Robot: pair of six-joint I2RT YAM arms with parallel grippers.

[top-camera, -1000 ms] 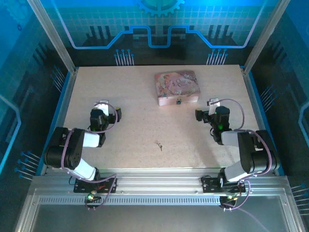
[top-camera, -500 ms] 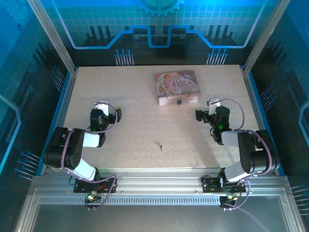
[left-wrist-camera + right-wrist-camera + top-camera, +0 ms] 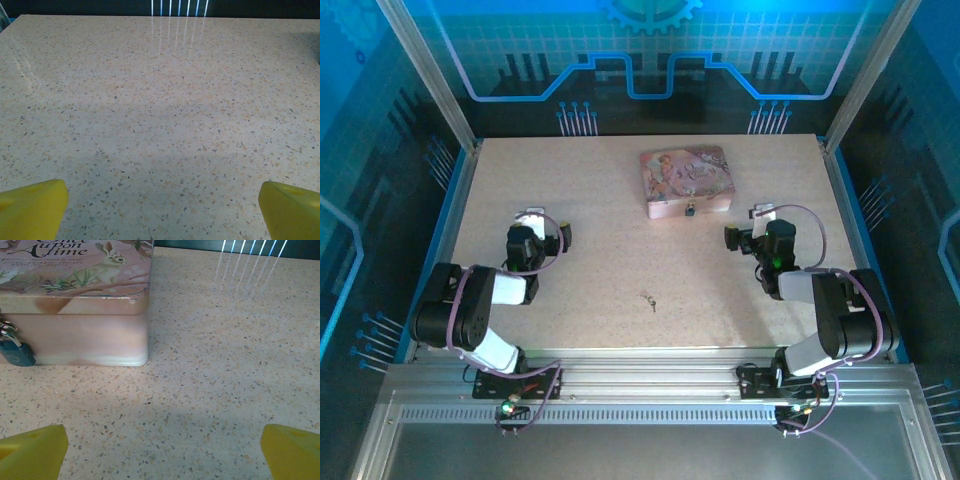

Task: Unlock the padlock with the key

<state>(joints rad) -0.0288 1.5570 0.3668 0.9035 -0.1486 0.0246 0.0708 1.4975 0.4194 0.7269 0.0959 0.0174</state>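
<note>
Top external, left to right. The left gripper (image 3: 547, 222) sits low over the left part of the table (image 3: 590, 170), jaws spread fully, holding nothing. Left wrist view agrees: the yellow fingertips (image 3: 30, 210) sit in the bottom corners with bare speckled tabletop between them.

The key (image 3: 649, 298) lies flat near the middle of the table, toward the near edge. It's between the two arms, clear of both grippers and well apart from the tin (image 3: 685, 178).

The padlock (image 3: 690, 209) hangs on the tin's near wall, touching it. In the right wrist view it shows at the frame's left edge (image 3: 17, 354): bluish body, silvery shackle, hard against the pink wall of the tin (image 3: 85, 335). Can't tell where the keyhole faces.

The right gripper (image 3: 745, 222) is to the right of the tin, also fully open and empty. Its wrist camera looks at the tin's right corner, with tabletop between the fingertips (image 3: 32, 452).

Step, as I read it: pre-grasp, key not yet picked up and lock untouched.

Next move is probably fetching the key. It's thin and flat on the surface, so the fingers need to come down right at table level, straddle it and close almost all the way. A slip or a skewed pinch looks likely. The other arm would likely need to steady the padlock for insertion.
</note>
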